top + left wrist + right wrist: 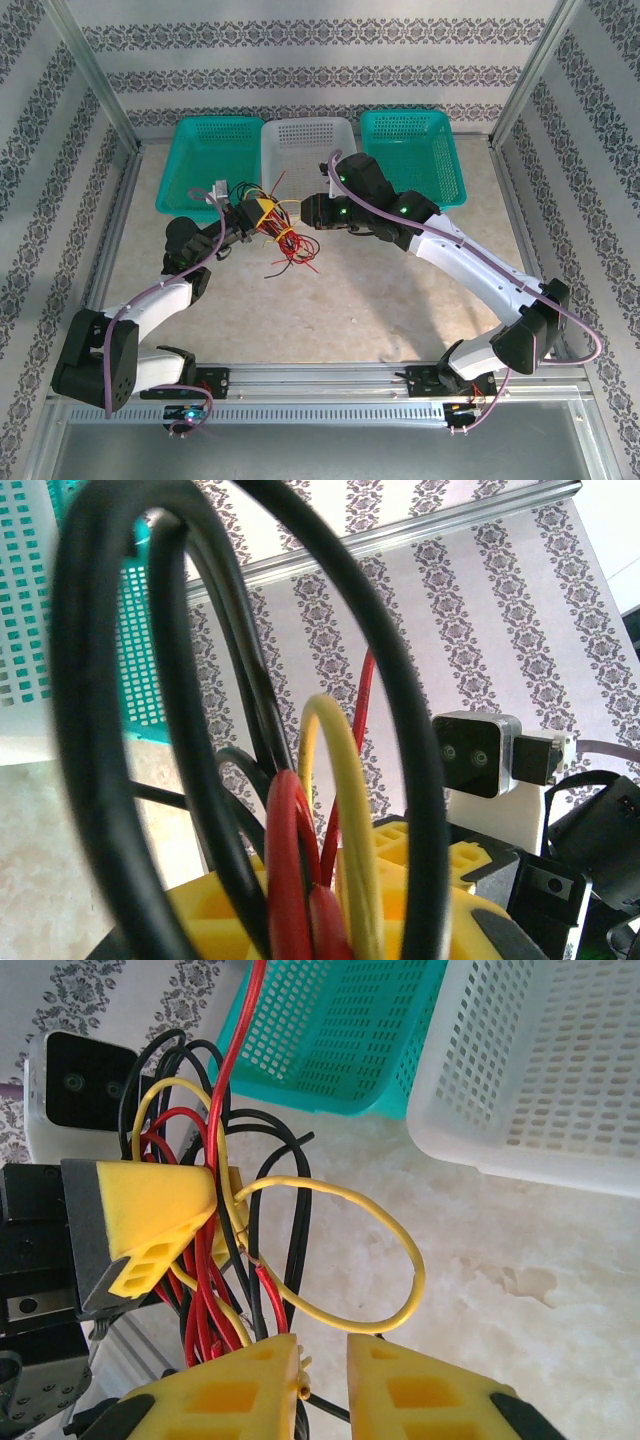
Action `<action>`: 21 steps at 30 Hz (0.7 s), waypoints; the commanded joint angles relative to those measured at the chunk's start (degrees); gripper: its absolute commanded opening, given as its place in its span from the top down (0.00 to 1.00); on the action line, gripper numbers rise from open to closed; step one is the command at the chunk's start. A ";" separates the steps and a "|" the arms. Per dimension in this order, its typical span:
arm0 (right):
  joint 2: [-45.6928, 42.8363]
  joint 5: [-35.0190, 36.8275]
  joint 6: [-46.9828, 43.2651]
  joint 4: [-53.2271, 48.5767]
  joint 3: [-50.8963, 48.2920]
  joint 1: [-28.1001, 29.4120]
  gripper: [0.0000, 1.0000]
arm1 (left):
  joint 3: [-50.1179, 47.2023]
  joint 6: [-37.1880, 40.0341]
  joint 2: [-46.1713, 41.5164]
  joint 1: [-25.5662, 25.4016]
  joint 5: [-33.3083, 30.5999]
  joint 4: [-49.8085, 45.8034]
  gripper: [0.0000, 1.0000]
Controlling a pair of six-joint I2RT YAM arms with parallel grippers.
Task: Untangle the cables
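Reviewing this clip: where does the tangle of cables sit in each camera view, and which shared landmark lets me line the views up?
Top external: the cables hang centre-left, between the two wrists, in front of the baskets.
Left wrist: the cables crowd the foreground, with black loops arching over red and yellow strands.
Right wrist: the cables sit left of centre, with a yellow loop reaching right.
Shared landmark: the white basket.

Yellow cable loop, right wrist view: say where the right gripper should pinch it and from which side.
Probably the lower arc of the yellow loop: it bulges sideways, apart from the red and black cables clamped in the left gripper. Come from the view's lower edge, where the open right gripper sits just under that arc, one finger each side of the strand.
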 commanded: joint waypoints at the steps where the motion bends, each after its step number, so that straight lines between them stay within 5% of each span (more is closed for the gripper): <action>1: 0.22 -0.75 -0.14 -0.94 0.46 -0.33 0.79 | 2.02 -0.42 -0.50 0.46 1.13 4.59 1.00; 5: 0.90 -1.67 -0.14 -0.86 0.35 -0.40 0.59 | 1.49 -0.23 -0.40 0.43 1.11 3.94 1.00; 8: 1.51 -2.08 0.12 -0.85 0.45 -0.38 0.57 | 0.98 -0.94 -0.51 0.41 0.84 5.22 1.00; 15: 1.08 -2.42 0.12 -0.33 -0.32 -0.69 0.94 | 1.04 -1.55 -0.95 0.42 0.62 5.82 0.98; 21: -2.75 -4.87 3.61 4.10 -4.99 -4.79 1.00 | 2.70 -8.25 0.99 0.35 0.98 16.71 1.00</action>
